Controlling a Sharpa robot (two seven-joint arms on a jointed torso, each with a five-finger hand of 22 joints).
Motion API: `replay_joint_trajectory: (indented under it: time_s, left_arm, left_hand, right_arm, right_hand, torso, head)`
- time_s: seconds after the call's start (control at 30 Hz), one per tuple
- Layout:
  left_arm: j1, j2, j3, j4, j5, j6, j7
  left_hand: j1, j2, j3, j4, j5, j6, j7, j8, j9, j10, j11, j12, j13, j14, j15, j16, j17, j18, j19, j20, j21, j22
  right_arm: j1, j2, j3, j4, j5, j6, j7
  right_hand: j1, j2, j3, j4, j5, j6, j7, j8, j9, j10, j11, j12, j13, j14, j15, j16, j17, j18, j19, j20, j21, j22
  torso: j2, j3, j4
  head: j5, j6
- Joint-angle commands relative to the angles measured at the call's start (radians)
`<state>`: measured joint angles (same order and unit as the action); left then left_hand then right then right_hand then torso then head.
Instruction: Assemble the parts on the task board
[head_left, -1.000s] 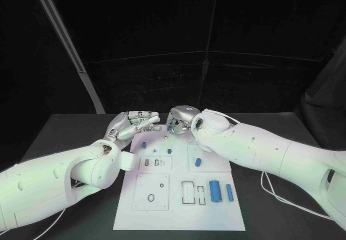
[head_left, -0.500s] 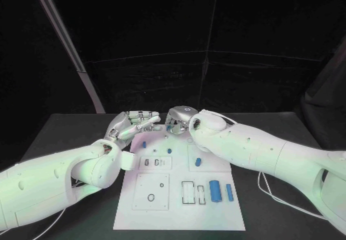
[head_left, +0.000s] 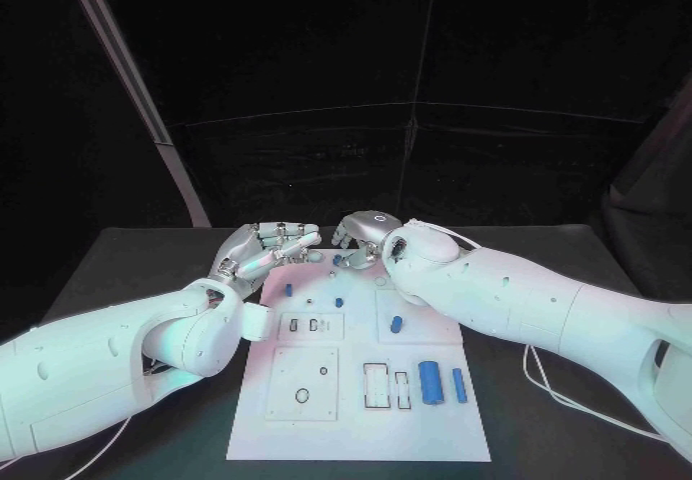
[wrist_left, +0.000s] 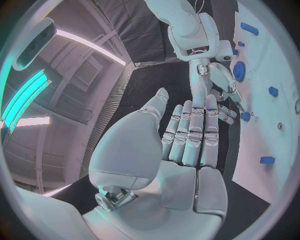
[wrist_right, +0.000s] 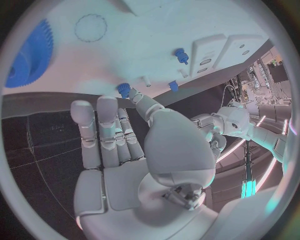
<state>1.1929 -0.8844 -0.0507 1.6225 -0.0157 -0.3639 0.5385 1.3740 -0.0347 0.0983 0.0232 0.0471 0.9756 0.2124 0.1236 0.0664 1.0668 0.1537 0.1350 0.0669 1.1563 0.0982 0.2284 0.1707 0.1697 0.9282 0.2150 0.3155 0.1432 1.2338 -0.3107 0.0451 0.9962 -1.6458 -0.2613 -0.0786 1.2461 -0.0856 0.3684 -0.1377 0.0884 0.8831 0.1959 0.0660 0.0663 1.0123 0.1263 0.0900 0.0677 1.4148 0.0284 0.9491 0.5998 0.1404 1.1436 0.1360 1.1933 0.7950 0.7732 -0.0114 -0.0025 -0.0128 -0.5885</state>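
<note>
The task board (head_left: 361, 400) lies on the counter (head_left: 144, 260), its blue parts (head_left: 430, 377) nearest. Beyond, the left robot hand (head_left: 260, 250) hovers empty, fingers straight together; the right robot hand (head_left: 361, 240) fingers a small blue part (wrist_right: 123, 89) at the board's far edge.

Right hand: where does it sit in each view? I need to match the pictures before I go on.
Head view: the right hand is at the far edge of the task board, beside the left hand.
Left wrist view: the right hand is beyond the left hand's fingertips, reaching to the board.
Right wrist view: the right hand is in the middle, with the board beyond its fingertips.
Shared landmark: the white task board.
</note>
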Motion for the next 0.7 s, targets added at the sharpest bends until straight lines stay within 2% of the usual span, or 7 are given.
replay_joint_trajectory:
  time_s: [0.03,0.17,0.3,0.4,0.5,0.53,0.7]
  left_arm:
    - [0.002,-0.003,0.001,0.001,-0.005,0.015,0.001]
    - [0.002,-0.009,0.001,0.003,-0.005,0.015,0.001]
    - [0.002,-0.013,0.001,0.003,-0.005,0.016,0.002]
    - [0.002,-0.015,0.001,0.001,-0.005,0.017,0.002]
    - [0.002,-0.015,0.001,-0.002,-0.005,0.017,0.001]
    - [0.002,-0.014,0.001,-0.002,-0.005,0.018,0.001]
    - [0.002,-0.012,0.001,-0.004,-0.005,0.02,0.0]
  left_hand:
    - [0.001,0.01,0.0,-0.003,0.001,0.005,0.005,-0.005,-0.001,0.001,0.004,-0.005,-0.002,0.003,0.006,-0.005,0.001,0.013,0.005,0.002,-0.006,-0.001]
    - [0.001,0.01,0.0,-0.003,0.001,0.005,0.005,-0.005,-0.001,0.001,0.004,-0.005,-0.002,0.003,0.006,-0.005,0.001,0.013,0.005,0.002,-0.006,-0.001]
    - [0.001,0.01,0.0,-0.003,0.001,0.005,0.005,-0.005,-0.001,0.001,0.004,-0.005,-0.002,0.003,0.006,-0.005,0.001,0.013,0.005,0.002,-0.006,-0.001]
    - [0.001,0.01,0.0,-0.004,0.001,0.005,0.005,-0.006,-0.001,0.0,0.004,-0.006,-0.002,0.002,0.006,-0.006,0.001,0.013,0.005,0.002,-0.007,-0.002]
    - [0.001,0.01,0.0,-0.004,0.001,0.005,0.005,-0.006,-0.001,0.0,0.004,-0.006,-0.002,0.002,0.006,-0.006,0.001,0.013,0.005,0.002,-0.007,-0.002]
    - [0.001,0.01,0.0,-0.004,0.001,0.005,0.005,-0.006,-0.001,0.0,0.004,-0.006,-0.002,0.002,0.006,-0.006,0.001,0.013,0.005,0.002,-0.007,-0.002]
    - [0.001,0.01,0.0,-0.004,0.001,0.005,0.005,-0.006,-0.001,0.0,0.004,-0.006,-0.002,0.002,0.006,-0.006,0.001,0.013,0.005,0.002,-0.007,-0.002]
  right_arm:
    - [0.003,-0.046,0.001,0.052,0.035,-0.058,-0.018]
    - [0.009,-0.135,0.001,0.14,0.12,-0.068,-0.038]
    - [0.019,-0.24,0.001,0.239,0.214,-0.037,-0.072]
    - [0.026,-0.317,0.001,0.308,0.277,0.019,-0.111]
    - [0.03,-0.364,0.001,0.341,0.303,0.074,-0.142]
    - [0.031,-0.373,0.001,0.345,0.304,0.091,-0.151]
    - [0.033,-0.392,0.001,0.342,0.277,0.142,-0.182]
  right_hand:
    - [0.004,0.008,-0.008,0.011,0.023,0.032,-0.003,0.014,0.007,0.047,-0.006,0.029,0.006,0.018,-0.002,0.03,0.037,-0.002,0.036,-0.003,0.029,0.049]
    - [-0.004,0.011,-0.011,0.033,0.049,0.066,-0.015,0.025,0.009,0.16,-0.029,0.088,0.024,0.043,-0.018,0.094,0.116,-0.018,0.091,-0.015,0.079,0.136]
    - [-0.039,-0.018,-0.048,0.067,0.065,0.096,-0.048,0.035,0.01,0.307,-0.068,0.177,0.075,0.067,-0.048,0.172,0.218,-0.032,0.139,-0.04,0.125,0.217]
    - [-0.066,-0.039,-0.117,0.114,0.126,0.098,-0.067,0.039,0.007,0.355,-0.094,0.3,0.196,0.088,-0.071,0.285,0.371,-0.054,0.203,-0.069,0.188,0.332]
    - [-0.079,-0.043,-0.168,0.151,0.151,0.087,-0.072,0.04,0.005,0.357,-0.092,0.474,0.379,0.099,-0.068,0.373,0.503,-0.068,0.238,-0.069,0.227,0.41]
    - [-0.065,-0.029,-0.19,0.169,0.163,0.078,-0.074,0.041,0.005,0.337,-0.089,0.592,0.512,0.099,-0.064,0.399,0.54,-0.073,0.244,-0.064,0.238,0.43]
    - [-0.039,-0.033,-0.259,0.202,0.163,0.046,-0.056,0.042,0.004,0.31,-0.078,0.81,0.764,0.103,-0.054,0.454,0.629,-0.079,0.259,-0.055,0.261,0.475]
  torso:
    - [-0.001,-0.0002,-0.0014]
    - [-0.005,-0.0003,-0.0085]
    - [-0.009,-0.0008,-0.0191]
    - [-0.011,-0.0009,-0.0261]
    - [-0.012,-0.0011,-0.0306]
    - [-0.012,-0.0011,-0.0314]
    - [-0.013,-0.0008,-0.0316]
  head:
    - [-0.002,0.0]
    - [0.0,0.0]
    - [-0.002,0.001]
    - [0.0,0.0]
    - [0.0,0.002]
    - [0.0,0.002]
    - [-0.002,0.002]
